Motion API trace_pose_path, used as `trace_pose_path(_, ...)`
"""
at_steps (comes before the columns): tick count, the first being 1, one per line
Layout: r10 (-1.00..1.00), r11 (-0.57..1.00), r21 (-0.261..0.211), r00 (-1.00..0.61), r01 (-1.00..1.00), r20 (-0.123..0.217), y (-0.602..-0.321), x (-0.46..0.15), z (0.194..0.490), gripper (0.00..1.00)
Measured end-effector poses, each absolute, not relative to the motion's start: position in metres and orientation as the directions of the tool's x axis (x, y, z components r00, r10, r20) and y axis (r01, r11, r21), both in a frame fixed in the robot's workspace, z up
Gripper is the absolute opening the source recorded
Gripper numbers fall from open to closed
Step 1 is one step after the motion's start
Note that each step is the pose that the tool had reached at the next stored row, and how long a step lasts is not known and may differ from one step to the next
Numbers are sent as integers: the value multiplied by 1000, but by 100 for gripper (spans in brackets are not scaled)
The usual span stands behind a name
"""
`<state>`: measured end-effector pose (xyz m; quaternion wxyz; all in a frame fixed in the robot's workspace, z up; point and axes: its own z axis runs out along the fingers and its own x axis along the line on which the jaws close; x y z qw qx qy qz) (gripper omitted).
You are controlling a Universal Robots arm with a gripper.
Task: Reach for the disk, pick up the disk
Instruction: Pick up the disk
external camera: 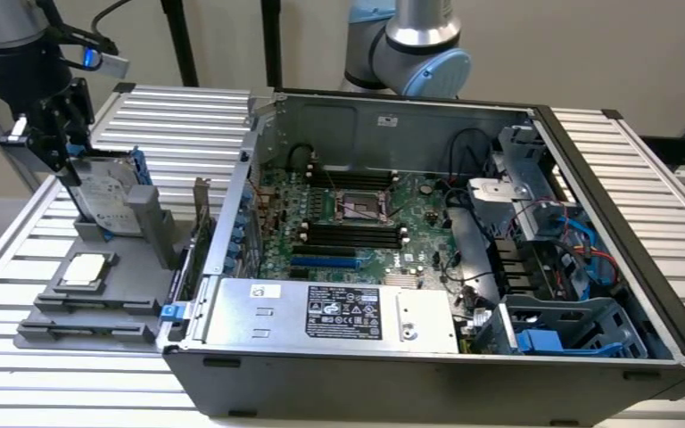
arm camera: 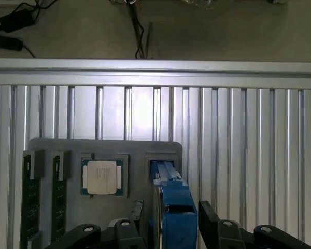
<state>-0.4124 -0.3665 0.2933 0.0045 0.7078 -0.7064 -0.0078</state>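
At the exterior view's upper left, my gripper straddles the disk, which stands on edge in the grey fixture; fingers apart on either side, reach apparently done, grasp and lift not yet

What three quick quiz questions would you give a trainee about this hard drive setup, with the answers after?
1. True or false: the hard drive lies flat inside the computer case.
2. Fill in: the square chip lies flat on the grey ____.
3. Which is the gripper nearest? A the chip, B the hard drive, C the computer case.
Key: 1 false, it stands upright in the grey tray; 2 tray; 3 B.
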Motion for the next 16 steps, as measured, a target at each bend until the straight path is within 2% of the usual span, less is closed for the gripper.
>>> trace_pose_path(16, -1000, -5, 18, 5, -1000, -5, -363, -415, 293, 54)
